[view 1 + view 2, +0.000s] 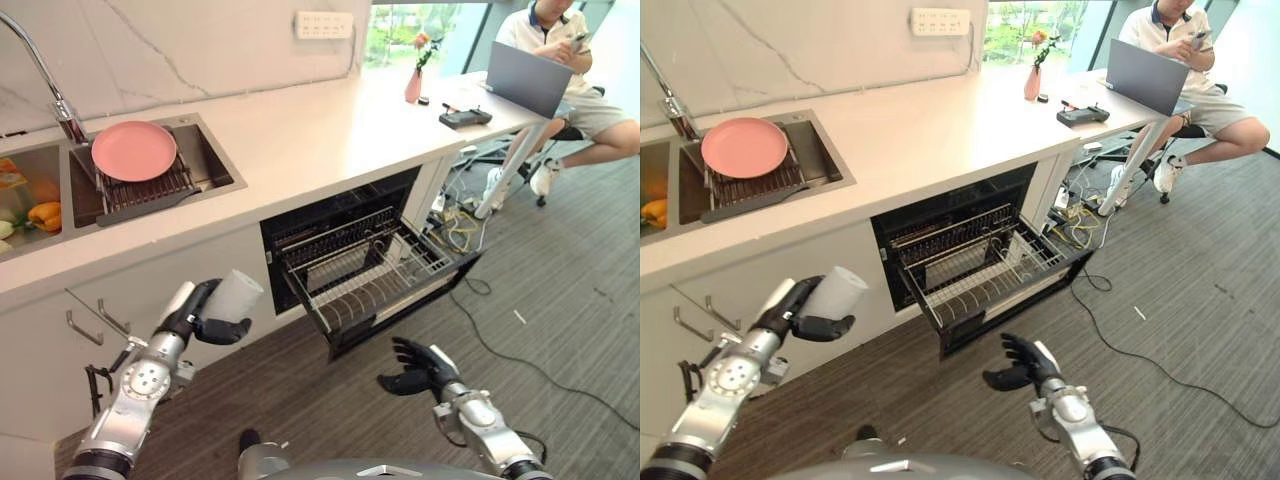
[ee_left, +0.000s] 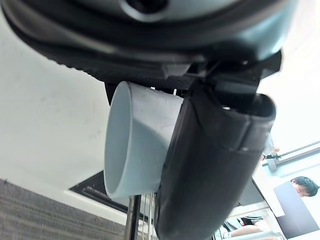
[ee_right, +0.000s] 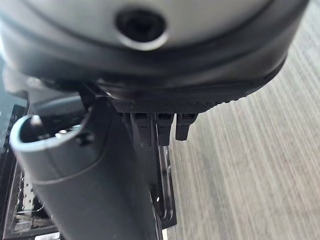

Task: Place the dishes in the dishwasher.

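Grey wood-grain flooring (image 1: 560,300) runs under a long white kitchen counter (image 1: 300,140) where I am working; my left hand (image 1: 205,318) has its dark fingers and thumb curled round a pale white cup (image 1: 236,296), held on its side with the open mouth turned away from the palm; in the left wrist view the thumb lies across the cup's wall and the rim stands clear of it; the cup is in the air, level with the white cupboard fronts (image 1: 60,340) just behind the hand. Off to that hand's right, the black built-in dishwasher (image 1: 340,220) stands open with its wire rack (image 1: 365,270) drawn out over the floor. My right hand (image 1: 415,368) hangs low in front of the rack's outer edge, fingers loosely spread and slightly bent, holding nothing; it is apart from the rack. Up and beyond the left hand, a round pink plate (image 1: 133,150) rests on a dark slatted drainer (image 1: 150,190) set in the steel sink (image 1: 215,160), beside a chrome tap (image 1: 45,75); orange and yellow vegetables (image 1: 40,212) sit in the basin further left. Far past the right hand, a person (image 1: 565,60) sits at the counter's end with a grey laptop (image 1: 528,78); near them are a pink vase with flowers (image 1: 414,80) and a black controller (image 1: 465,117); a white socket strip (image 1: 323,24) is on the marble wall.
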{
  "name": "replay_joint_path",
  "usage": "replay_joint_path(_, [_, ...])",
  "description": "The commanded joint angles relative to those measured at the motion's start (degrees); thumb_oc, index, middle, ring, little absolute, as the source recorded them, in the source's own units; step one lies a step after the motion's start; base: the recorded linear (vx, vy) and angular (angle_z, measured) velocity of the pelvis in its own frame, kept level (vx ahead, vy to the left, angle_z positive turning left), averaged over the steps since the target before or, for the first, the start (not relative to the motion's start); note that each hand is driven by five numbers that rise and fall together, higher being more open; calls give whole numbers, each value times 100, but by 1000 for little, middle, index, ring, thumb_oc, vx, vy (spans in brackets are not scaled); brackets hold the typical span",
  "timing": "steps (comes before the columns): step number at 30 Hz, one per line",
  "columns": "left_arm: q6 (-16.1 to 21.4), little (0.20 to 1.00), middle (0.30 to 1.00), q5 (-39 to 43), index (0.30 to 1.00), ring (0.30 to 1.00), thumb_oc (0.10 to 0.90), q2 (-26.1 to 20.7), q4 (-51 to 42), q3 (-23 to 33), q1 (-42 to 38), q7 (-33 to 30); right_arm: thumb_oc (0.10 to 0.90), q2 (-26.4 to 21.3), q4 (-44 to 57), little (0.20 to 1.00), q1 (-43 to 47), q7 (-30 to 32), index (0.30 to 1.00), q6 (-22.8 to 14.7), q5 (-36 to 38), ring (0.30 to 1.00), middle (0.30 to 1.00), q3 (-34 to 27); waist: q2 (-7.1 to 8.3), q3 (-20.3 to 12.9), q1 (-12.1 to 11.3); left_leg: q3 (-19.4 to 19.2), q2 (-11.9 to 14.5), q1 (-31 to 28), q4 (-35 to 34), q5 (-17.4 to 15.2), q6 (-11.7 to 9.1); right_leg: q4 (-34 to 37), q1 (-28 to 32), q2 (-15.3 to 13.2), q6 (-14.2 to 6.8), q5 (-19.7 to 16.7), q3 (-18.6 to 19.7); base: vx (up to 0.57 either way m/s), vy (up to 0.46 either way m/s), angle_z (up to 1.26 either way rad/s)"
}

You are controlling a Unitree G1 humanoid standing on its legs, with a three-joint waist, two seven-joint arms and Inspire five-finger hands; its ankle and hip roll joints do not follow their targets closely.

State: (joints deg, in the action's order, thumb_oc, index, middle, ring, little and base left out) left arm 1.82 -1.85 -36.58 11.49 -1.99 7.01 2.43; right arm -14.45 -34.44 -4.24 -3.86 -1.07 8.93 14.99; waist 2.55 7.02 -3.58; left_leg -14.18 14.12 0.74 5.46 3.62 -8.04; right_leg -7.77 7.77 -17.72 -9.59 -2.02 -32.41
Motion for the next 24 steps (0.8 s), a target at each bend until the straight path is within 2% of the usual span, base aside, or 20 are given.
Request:
replay_joint_path(1, [398,300,300,-171,300,300,400,-400,-618,219,-371,-175,800,-45,587,900,465,5,900,-318,-71,900,900,-280,-197,-95,-142,36,257,132,576,-702,83,-1115,-488,-316,-283,399,92,2,324,-13])
replay_joint_path(2, [414,300,300,-282,300,300,400,-466,-652,219,-368,-164,800,6,618,900,465,-13,900,-321,-84,900,900,-291,-196,-69,-143,-63,143,61,568,-789,206,-1501,-610,-472,-372,313,151,27,505,-34])
replay_joint_path(3, [393,300,300,-370,300,300,400,-529,-700,247,-339,-177,800,30,736,900,472,-53,900,-306,-140,900,900,-301,-250,-3,-93,-225,-13,-144,460,-886,373,-2078,-865,-661,-450,-8,175,32,357,-38])
replay_joint_path(4, [392,300,300,-373,300,300,400,-527,-703,251,-337,-176,800,29,746,900,470,-54,900,-298,-142,900,900,-300,-228,3,-119,-265,-45,-171,436,-886,388,-2121,-903,-698,-455,0,226,43,279,-38])
replay_joint_path(5, [394,300,300,-400,300,300,400,-533,-747,296,-316,-183,800,22,847,900,457,-52,900,-326,-164,900,900,-358,-240,-7,-99,-354,-107,-266,365,-947,434,-2104,-962,-771,-505,-144,152,54,135,-31])
replay_joint_path(6, [406,300,300,-396,300,300,400,-469,-811,368,-259,-182,800,-14,993,900,445,-52,900,-322,-181,900,900,-416,-216,-103,-118,-360,-286,-314,200,-975,462,-1427,-876,-737,-475,-112,86,77,111,-38])
replay_joint_path(7, [427,300,300,-392,300,300,400,-430,-839,398,-261,-189,800,-34,1076,900,438,-41,900,-330,-180,900,900,-457,-204,-131,-108,-307,-333,-302,164,-962,441,-957,-875,-712,-458,-220,95,60,43,-34])
replay_joint_path(8, [427,300,300,-393,300,300,400,-428,-841,398,-259,-188,800,-36,1085,900,432,-42,900,-324,-180,900,900,-459,-214,-142,-106,-304,-326,-294,158,-955,442,-894,-855,-687,-458,-257,79,59,-27,-14])
replay_joint_path(9, [479,300,300,-459,300,300,400,-413,-818,391,-299,-297,800,-100,1146,900,459,1,900,-373,-191,900,900,-487,-227,-151,-27,-245,-303,-254,160,-920,412,-607,-978,-668,-472,-447,273,100,-65,4])
replay_joint_path(10, [469,300,300,-457,300,300,400,-359,-822,408,-341,-292,800,-129,1255,900,365,-13,900,-368,-182,900,900,-529,-117,-202,-88,-334,-318,-261,188,-929,358,-203,-863,-665,-508,-499,108,108,-62,12])
replay_joint_path(11, [462,300,300,-459,300,300,400,-363,-820,395,-342,-293,800,-126,1267,900,345,-13,900,-364,-183,900,900,-533,-124,-205,-89,-318,-316,-281,180,-947,350,-166,-828,-651,-518,-521,103,142,-80,8])
replay_joint_path(12, [466,300,300,-432,300,300,400,-293,-819,402,-319,-283,800,-127,1344,900,262,-41,900,-351,-167,900,900,-559,-89,-259,-113,-286,-305,-303,173,-959,337,-18,-725,-590,-503,-465,36,176,-98,8])
replay_joint_path(13, [472,300,300,-381,300,300,400,-140,-813,458,-265,-297,800,-223,1414,900,208,-31,900,-330,-159,900,900,-675,-56,-335,-69,-280,-237,-313,119,-910,258,177,-621,-501,-523,-587,-80,166,-104,8])
replay_joint_path(14, [472,300,300,-382,300,300,400,-138,-814,459,-262,-297,800,-225,1416,900,206,-32,900,-329,-158,900,900,-674,-61,-337,-64,-276,-234,-312,119,-909,257,184,-615,-495,-523,-590,-87,169,-140,13])
replay_joint_path(15, [460,300,300,-242,300,300,400,10,-808,538,-141,-261,800,-259,1418,900,203,19,900,-333,-111,900,900,-793,-57,-415,-55,-310,-135,-338,16,-829,167,328,-532,-396,-515,-549,-195,75,-73,12])
replay_joint_path(18, [434,300,300,-159,300,300,400,87,-825,615,-77,-244,800,-293,1494,900,223,77,900,-339,-33,900,900,-916,-48,-472,-36,-327,-4,-339,-99,-705,50,550,-452,-219,-474,-425,-263,70,-104,3])
replay_joint_path(21, [394,300,300,-164,300,300,400,181,-828,736,-37,-222,800,-327,1729,900,208,149,900,-376,147,900,900,-1116,-44,-630,-14,-479,232,-430,-350,-500,-152,964,-271,86,-435,-314,-384,106,-103,6])
replay_joint_path(24, [371,300,300,-166,300,300,400,204,-846,762,-101,-250,800,-341,1949,900,218,192,900,-419,287,900,900,-1243,-51,-638,16,-552,384,-440,-376,-370,-252,980,-289,234,-366,-220,-379,65,-63,-2])
